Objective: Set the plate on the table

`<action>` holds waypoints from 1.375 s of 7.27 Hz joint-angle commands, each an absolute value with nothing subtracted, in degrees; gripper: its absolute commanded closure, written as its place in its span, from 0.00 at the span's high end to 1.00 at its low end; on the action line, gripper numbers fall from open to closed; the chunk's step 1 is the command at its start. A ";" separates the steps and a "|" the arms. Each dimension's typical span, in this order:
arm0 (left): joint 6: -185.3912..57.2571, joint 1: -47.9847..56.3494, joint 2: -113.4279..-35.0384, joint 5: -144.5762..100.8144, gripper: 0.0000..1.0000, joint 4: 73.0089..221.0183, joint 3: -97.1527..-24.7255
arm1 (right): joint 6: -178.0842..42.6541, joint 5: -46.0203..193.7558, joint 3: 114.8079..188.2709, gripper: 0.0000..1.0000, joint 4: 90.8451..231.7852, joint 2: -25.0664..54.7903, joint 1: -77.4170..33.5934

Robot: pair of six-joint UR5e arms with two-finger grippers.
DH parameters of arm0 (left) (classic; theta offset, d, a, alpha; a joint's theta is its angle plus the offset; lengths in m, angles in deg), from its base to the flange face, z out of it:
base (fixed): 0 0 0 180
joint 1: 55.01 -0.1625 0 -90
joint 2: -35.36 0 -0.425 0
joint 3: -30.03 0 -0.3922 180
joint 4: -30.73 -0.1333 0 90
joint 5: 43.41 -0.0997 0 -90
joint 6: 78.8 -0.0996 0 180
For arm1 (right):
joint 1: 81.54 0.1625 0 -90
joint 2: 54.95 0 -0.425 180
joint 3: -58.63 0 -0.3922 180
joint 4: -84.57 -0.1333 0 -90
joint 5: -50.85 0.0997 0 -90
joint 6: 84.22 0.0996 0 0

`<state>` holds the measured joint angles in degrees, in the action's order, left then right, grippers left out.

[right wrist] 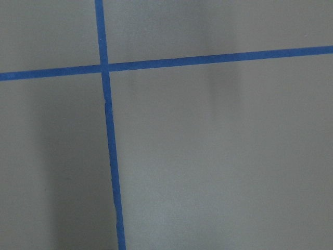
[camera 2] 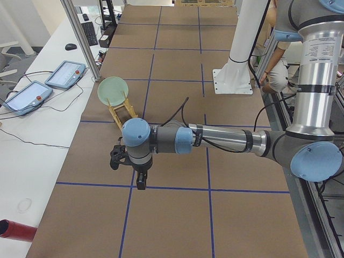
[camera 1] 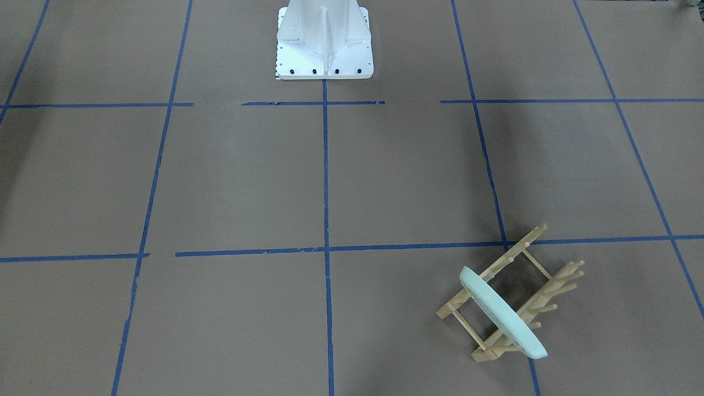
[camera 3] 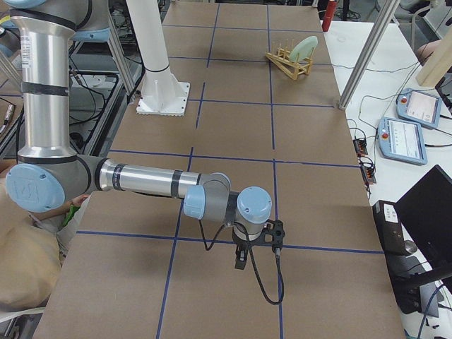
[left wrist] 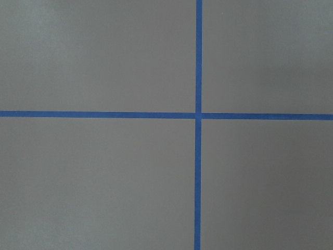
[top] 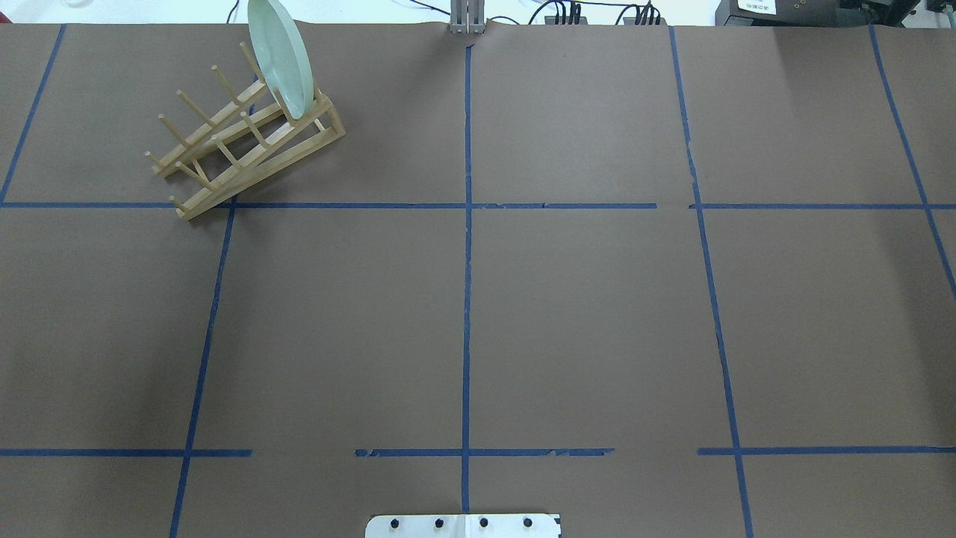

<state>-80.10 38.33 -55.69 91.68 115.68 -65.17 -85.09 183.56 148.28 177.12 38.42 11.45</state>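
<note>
The pale mint-green plate (camera 1: pixel 503 313) stands on edge in the end slot of the light wooden peg rack (camera 1: pixel 520 250), at the table's far left (top: pixel 280 56) from the robot. The brown table (top: pixel 597 314) has a grid of blue tape. My left gripper (camera 2: pixel 141 183) hangs over the table well short of the plate (camera 2: pixel 113 90); I cannot tell whether it is open or shut. My right gripper (camera 3: pixel 240 260) hangs over the opposite end, far from the plate (camera 3: pixel 304 48); I cannot tell its state either. Both wrist views show only table (left wrist: pixel 104 177) (right wrist: pixel 218 156).
The white bolted base (camera 1: pixel 324 60) stands at the robot's edge of the table. A metal post rises beside the table's far edge. Tablets (camera 2: pixel 64 74) and cables lie on the white bench beyond, with a red cylinder (camera 2: pixel 13 230).
</note>
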 commanded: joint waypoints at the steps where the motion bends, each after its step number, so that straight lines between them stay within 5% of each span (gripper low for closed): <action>1: -80.99 38.41 -54.91 92.28 1.00 115.72 -65.59 | -85.10 183.56 148.28 1.00 177.12 38.39 11.44; 7: -80.38 38.59 -54.46 98.68 1.00 116.24 -66.03 | -85.10 183.56 148.28 1.00 177.12 38.39 11.44; 10: -57.33 36.06 -60.24 109.42 1.00 137.25 -62.97 | -85.10 183.56 148.28 1.00 177.12 38.48 11.44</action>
<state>-71.71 37.70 -57.26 105.78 126.57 -64.41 -85.09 183.56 148.28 177.12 38.41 11.44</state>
